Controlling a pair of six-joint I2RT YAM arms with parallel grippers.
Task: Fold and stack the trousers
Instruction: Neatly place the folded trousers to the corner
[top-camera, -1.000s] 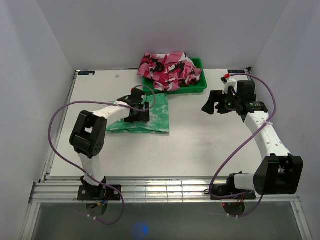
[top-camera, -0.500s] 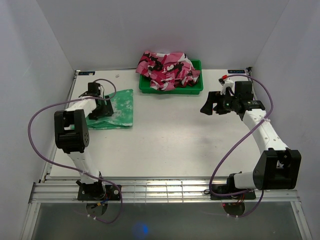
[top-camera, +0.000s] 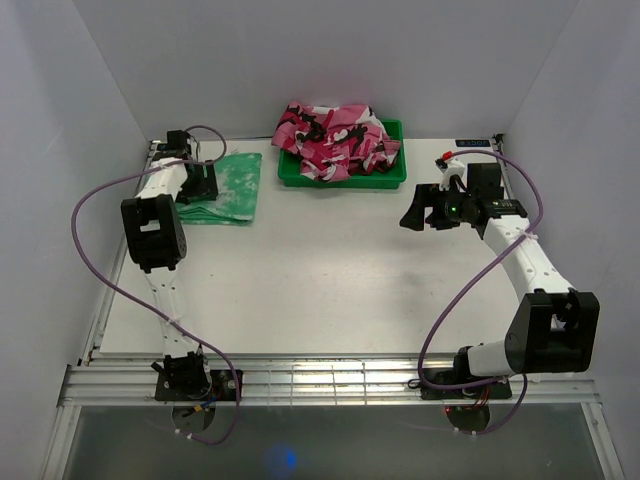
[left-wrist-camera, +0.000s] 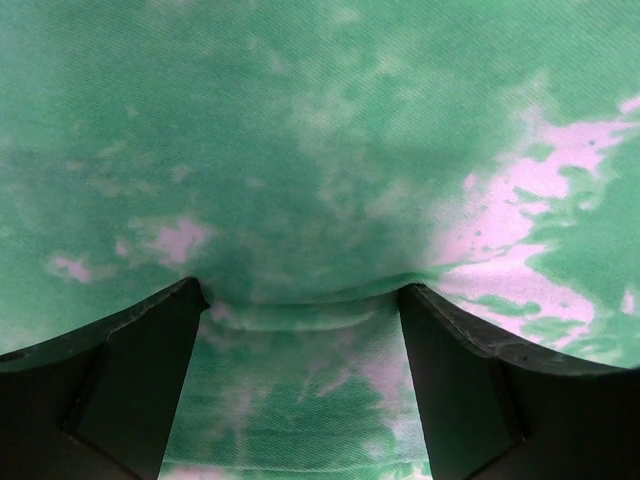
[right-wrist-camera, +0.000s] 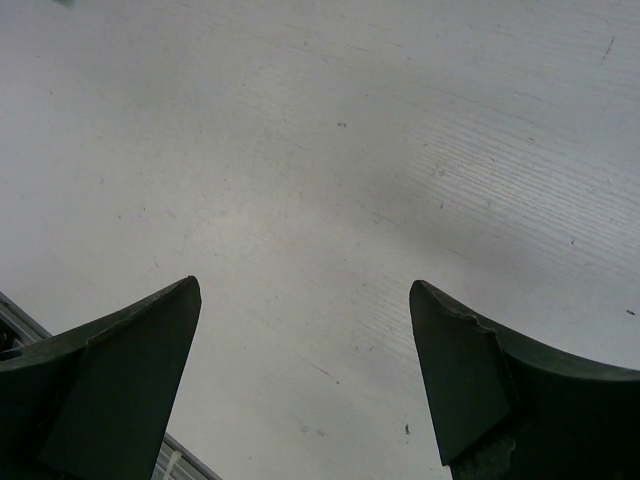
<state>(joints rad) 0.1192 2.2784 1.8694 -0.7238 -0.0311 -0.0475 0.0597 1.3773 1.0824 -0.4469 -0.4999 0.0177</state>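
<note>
1. One pair of trousers (top-camera: 232, 185), green with cloudy pale blotches, lies folded into a flat packet in the far left corner of the table (top-camera: 330, 290), its left edge close to the table's left rim.
2. We see the left gripper (top-camera: 197, 186) set down on the left part of that packet, its arm reaching far forward along the table's left side.
3. From the left wrist we see its two dark fingers (left-wrist-camera: 120, 380) spread wide with their tips at the cloth. The tie-dye fabric fills the view, and a low wrinkle runs between the tips without being pinched.
4. To the right of the trousers and apart from them, a green tray (top-camera: 345, 181) stands at the far edge. It is heaped with pink, white and black patterned cloth (top-camera: 335, 135) that spills over its rim.
5. Well over on the right side, the right gripper (top-camera: 418, 214) hangs above bare table, pointing left.
6. From the right wrist we see its fingers (right-wrist-camera: 110, 380) spread wide too, with only white tabletop between them.
</note>
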